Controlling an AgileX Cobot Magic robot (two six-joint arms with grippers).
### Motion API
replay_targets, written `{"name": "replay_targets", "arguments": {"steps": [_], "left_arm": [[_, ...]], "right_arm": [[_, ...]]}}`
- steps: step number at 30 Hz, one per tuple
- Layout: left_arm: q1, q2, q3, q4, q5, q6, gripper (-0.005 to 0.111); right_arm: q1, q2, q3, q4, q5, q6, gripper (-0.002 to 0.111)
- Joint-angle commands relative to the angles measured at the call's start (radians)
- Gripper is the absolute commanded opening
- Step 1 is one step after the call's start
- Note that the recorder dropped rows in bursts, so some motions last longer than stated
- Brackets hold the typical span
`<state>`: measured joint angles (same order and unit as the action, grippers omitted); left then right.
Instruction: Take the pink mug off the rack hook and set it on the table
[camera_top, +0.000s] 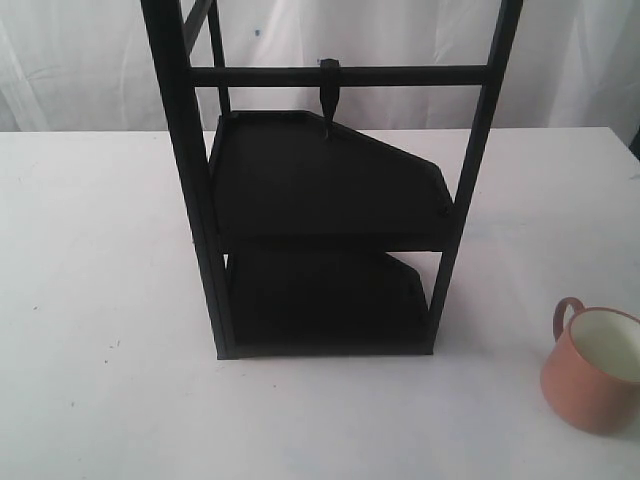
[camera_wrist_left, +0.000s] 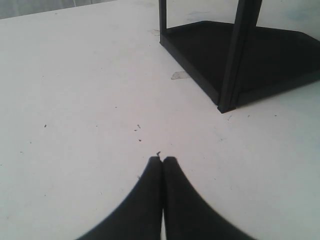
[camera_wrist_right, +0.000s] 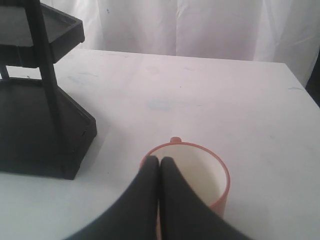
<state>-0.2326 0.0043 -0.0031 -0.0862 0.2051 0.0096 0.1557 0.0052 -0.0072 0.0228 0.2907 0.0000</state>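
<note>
The pink mug (camera_top: 592, 370) stands upright on the surface (camera_top: 100, 320), near right of the rack (camera_top: 200, 200), its right side cut off. The right fingers (camera_wrist_right: 142, 200), pressed together and empty, hide its near rim. The left fingers (camera_wrist_left: 142, 200) are likewise closed on nothing. The rack hook (camera_top: 329, 95) hangs bare.

The pink mug (camera_top: 585, 385), at the lower right of the exterior view, is a matte salmon-pink outside and cream-white inside. The rack (camera_top: 330, 190) in the middle is black all over, both shelves included, and so is the rack hook (camera_top: 329, 95) up top. The table (camera_top: 100, 300) is plain white with a few faint dark specks. The curtain (camera_top: 80, 60) behind is white. The left gripper (camera_wrist_left: 162, 159) and right gripper (camera_wrist_right: 159, 159) are black.
</note>
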Motion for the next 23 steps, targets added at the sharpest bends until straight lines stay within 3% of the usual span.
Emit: {"name": "replay_targets", "arguments": {"steps": [1, 23], "left_arm": [[0.001, -0.004, 0.003, -0.002, -0.003, -0.01, 0.0], [0.001, -0.004, 0.003, 0.093, 0.007, -0.01, 0.0]], "right_arm": [[-0.006, -0.005, 0.007, 0.004, -0.001, 0.005, 0.0], [-0.006, -0.005, 0.007, 0.007, -0.001, 0.0, 0.0]]}}
